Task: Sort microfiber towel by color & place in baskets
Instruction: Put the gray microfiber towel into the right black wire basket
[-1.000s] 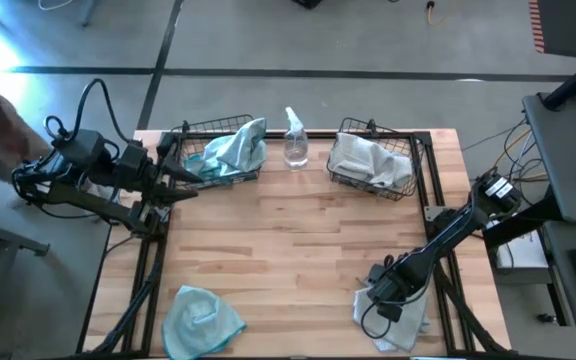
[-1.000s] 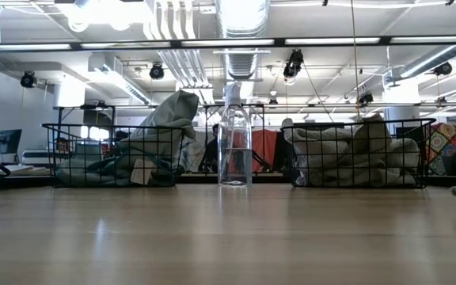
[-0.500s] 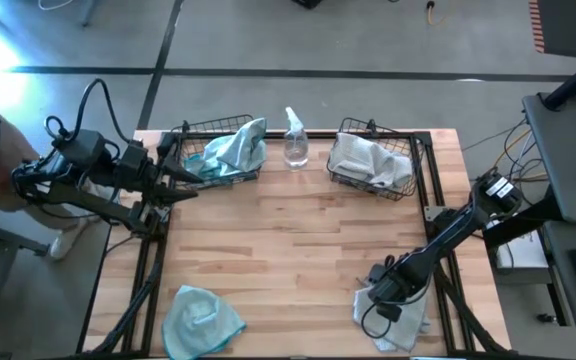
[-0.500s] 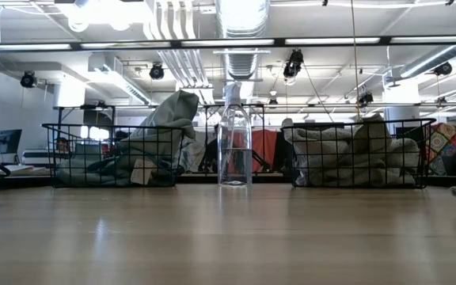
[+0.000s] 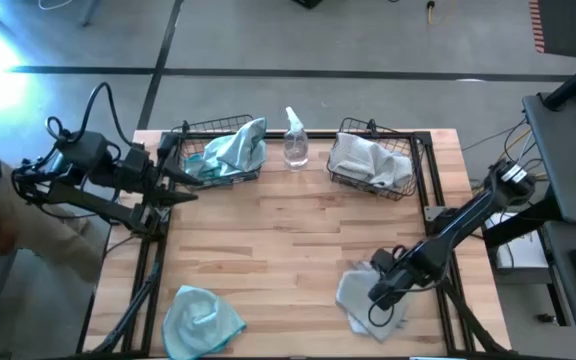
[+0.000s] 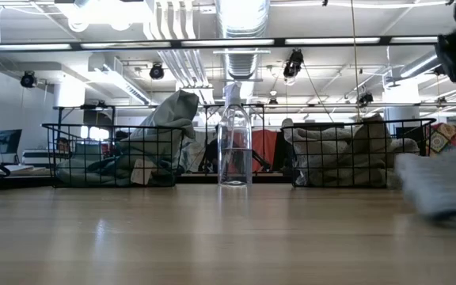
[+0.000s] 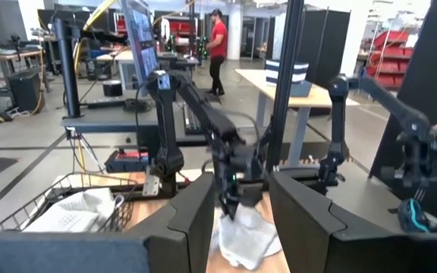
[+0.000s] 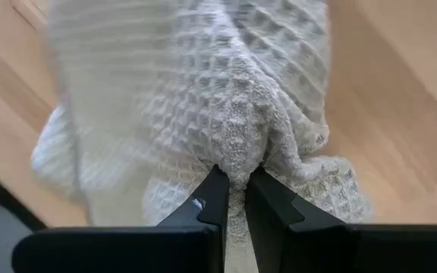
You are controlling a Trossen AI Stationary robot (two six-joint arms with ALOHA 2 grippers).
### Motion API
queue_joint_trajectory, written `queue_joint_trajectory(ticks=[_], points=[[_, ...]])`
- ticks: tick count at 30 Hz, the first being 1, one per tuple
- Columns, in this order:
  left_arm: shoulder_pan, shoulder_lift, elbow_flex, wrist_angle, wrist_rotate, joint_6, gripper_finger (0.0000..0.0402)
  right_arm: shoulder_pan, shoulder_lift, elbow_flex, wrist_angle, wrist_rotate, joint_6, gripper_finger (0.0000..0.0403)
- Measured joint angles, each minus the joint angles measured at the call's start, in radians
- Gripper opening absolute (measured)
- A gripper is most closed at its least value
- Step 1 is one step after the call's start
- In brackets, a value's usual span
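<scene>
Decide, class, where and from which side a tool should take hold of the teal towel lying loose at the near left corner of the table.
Grip the teal towel at its raised, crumpled middle, coming straight down from above. It lies in a soft bunched heap on the table, so the puffed folds on top likely give the fingers something to pinch, while its flat edges hug the wood.

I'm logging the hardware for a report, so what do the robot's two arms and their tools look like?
Both arms are dark, slim, jointed links. The left arm carries looping black cables; the right arm has a white-marked block near its base. The right tool has two black, wedge-shaped fingers.
</scene>
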Motion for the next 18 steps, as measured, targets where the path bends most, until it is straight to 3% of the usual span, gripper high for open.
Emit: queue_joint_trajectory(ticks=[10,18], points=[[0.0,-0.021,0.0,-0.068,0.0,0.034,0.0113,0.0,-0.182,0.002,0.055,0.36,0.116,0.0029],[0.0,-0.057,0.0,-0.072,0.0,0.077,0.0113,0.0,-0.287,0.002,0.179,0.705,0.053,0.0029]])
